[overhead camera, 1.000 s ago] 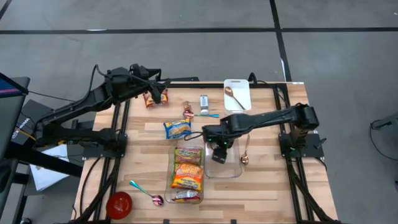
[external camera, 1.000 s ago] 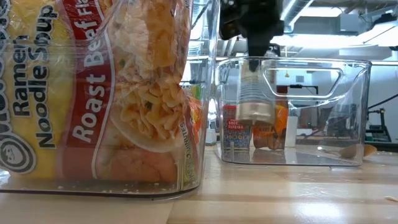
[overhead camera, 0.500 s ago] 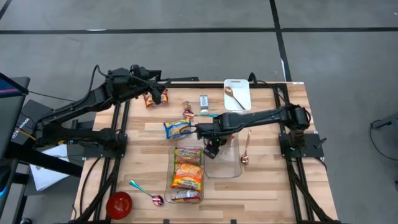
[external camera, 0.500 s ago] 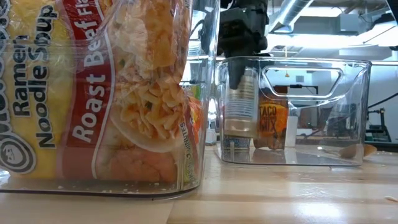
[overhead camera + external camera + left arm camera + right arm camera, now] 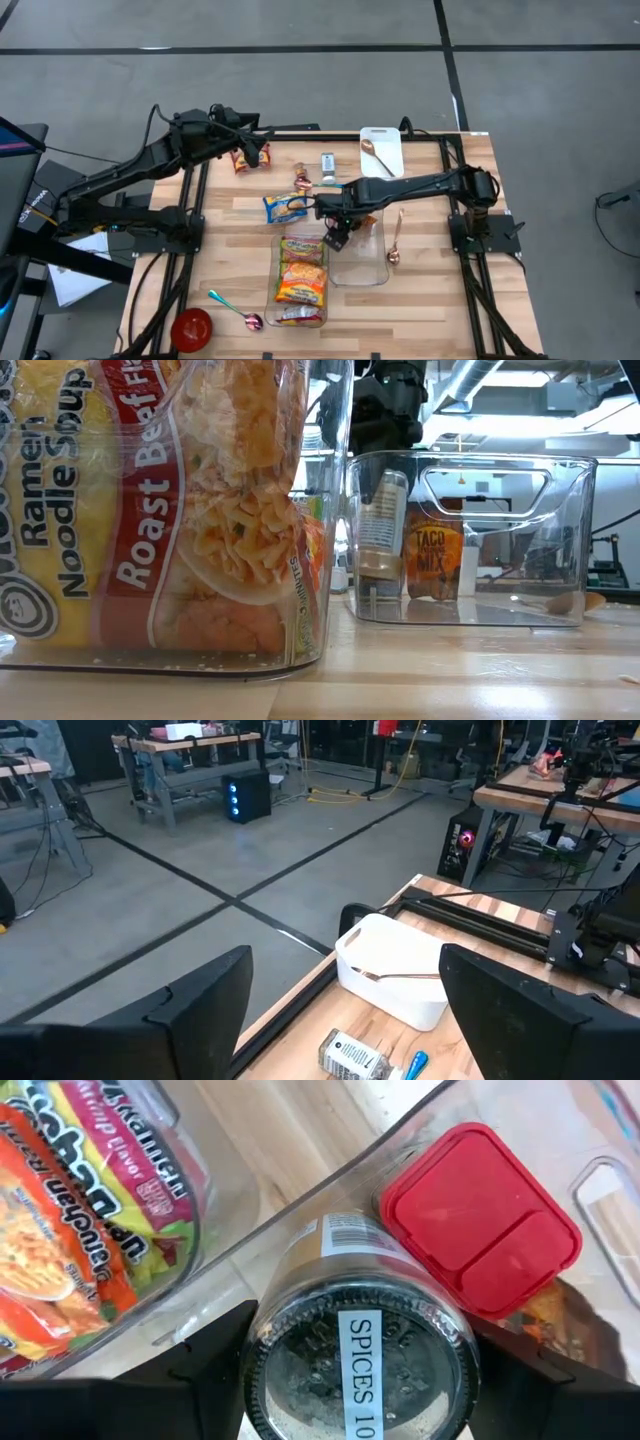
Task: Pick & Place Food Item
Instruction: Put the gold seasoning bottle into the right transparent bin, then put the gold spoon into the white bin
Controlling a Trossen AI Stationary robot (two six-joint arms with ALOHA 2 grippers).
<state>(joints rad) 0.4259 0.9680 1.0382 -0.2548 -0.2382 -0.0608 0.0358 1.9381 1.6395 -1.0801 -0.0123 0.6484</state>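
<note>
right gripper (image 5: 338, 238) jaws clamp spice jar (image 5: 362, 1362), lowered since a second ago to the clear bin (image 5: 375, 268) wall | not placed | left gripper (image 5: 262, 152) jaws wide, at far counter (image 5: 430, 300) edge

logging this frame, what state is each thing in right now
spice jar: held, tilted, inside the bin
right gripper: fingers clamping the jar
left gripper: open, empty
clear bin: upright, holds the jar
ramen bin: packed with noodle packets
white tray: holds a spoon
</note>
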